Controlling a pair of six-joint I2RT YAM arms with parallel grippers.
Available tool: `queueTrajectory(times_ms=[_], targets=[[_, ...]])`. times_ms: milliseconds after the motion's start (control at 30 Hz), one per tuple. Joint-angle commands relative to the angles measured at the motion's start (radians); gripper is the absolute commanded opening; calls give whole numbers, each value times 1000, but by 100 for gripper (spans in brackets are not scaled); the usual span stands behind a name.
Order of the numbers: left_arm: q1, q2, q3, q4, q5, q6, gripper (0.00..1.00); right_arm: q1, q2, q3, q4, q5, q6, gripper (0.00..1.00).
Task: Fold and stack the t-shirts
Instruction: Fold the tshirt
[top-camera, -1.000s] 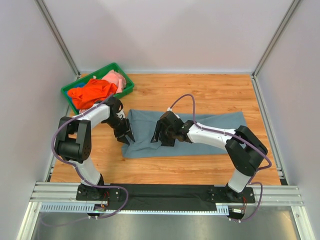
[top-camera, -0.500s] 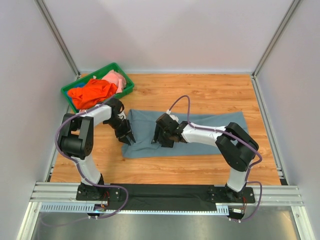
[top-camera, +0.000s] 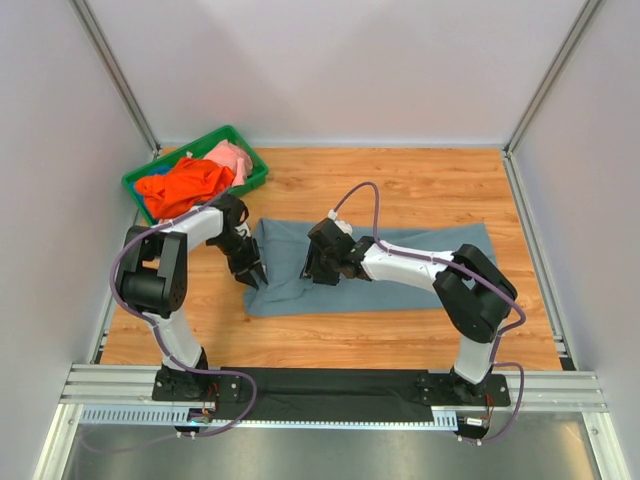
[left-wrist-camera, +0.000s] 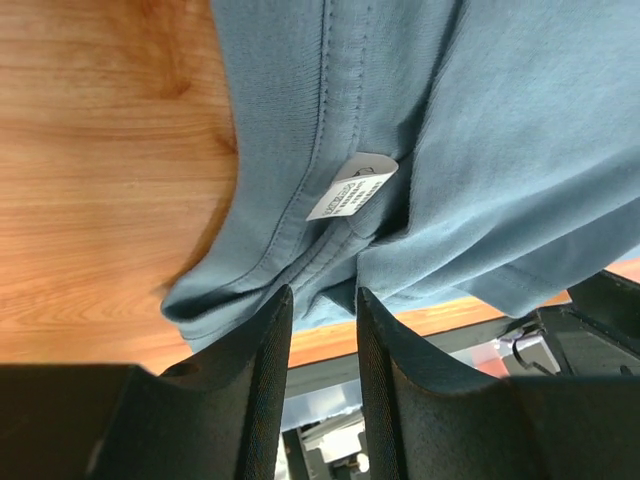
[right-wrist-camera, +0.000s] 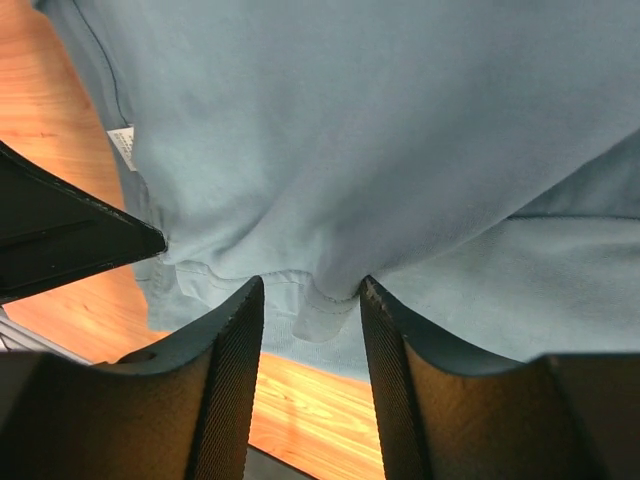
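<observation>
A slate grey-blue t-shirt (top-camera: 385, 295) lies spread flat on the wooden table. My left gripper (top-camera: 252, 275) is at its left edge by the bottom hem. In the left wrist view its jaws (left-wrist-camera: 323, 292) stand partly apart, tips pressed into a fold of the t-shirt (left-wrist-camera: 520, 130) below the white care label (left-wrist-camera: 352, 187). My right gripper (top-camera: 316, 270) sits a little to the right. Its jaws (right-wrist-camera: 310, 285) are also partly apart, straddling a bunched hem fold (right-wrist-camera: 325, 315) of the t-shirt (right-wrist-camera: 380, 130). An orange t-shirt (top-camera: 182, 185) and a pink t-shirt (top-camera: 232, 158) are heaped in the bin.
The green plastic bin (top-camera: 250, 148) stands at the back left corner. White walls with metal posts close the table on three sides. The arms' black base rail (top-camera: 330, 385) runs along the near edge. My left gripper's finger (right-wrist-camera: 70, 235) shows in the right wrist view.
My right gripper has slid slightly left and back over the grey-blue t-shirt and its jaws have narrowed. The left gripper has stayed nearly in place, with its jaws slightly narrower.
</observation>
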Motion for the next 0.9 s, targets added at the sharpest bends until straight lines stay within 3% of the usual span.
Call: queueTrajectory(times_ms=[0,300,633,867], targets=[[-5,-70,54,-42,-30,-8,39,1,14,50,29,22,-9,44],[-68,-122,99,-79,-39,-43,39,-4,96,122,12,25,-33,42],[-113,-147,39,-63,16,-129,38,-24,113,131,26,50,-61,39],[-122,-161,-18,4,77,-166,37,-36,139,178,14,27,-89,27]])
